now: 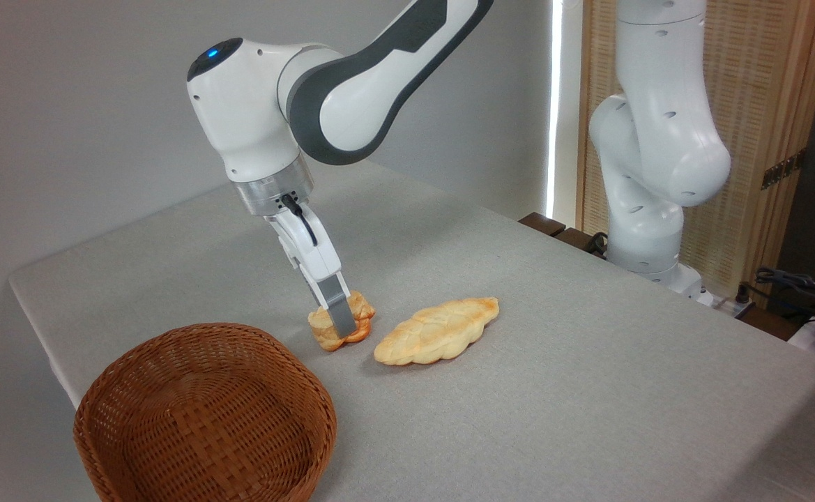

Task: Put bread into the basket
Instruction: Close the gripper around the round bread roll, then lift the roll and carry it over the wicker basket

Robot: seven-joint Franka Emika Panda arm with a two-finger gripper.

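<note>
Clearly the bread (pixel 351 322) is a small, stubby bun, probably light and a little soft, so a gentle squeeze across its lumpy sides should do; too hard and it may dent. It sits on the grey surface (pixel 588 362), just beyond the basket's rim. The gripper (pixel 338 326) is down over it, one finger across its front, apparently clasping it, though the far finger is hidden. Beside it lies a braided loaf (pixel 436 330); nearer the camera waits the wicker basket (pixel 142 362), with nothing inside.
</note>
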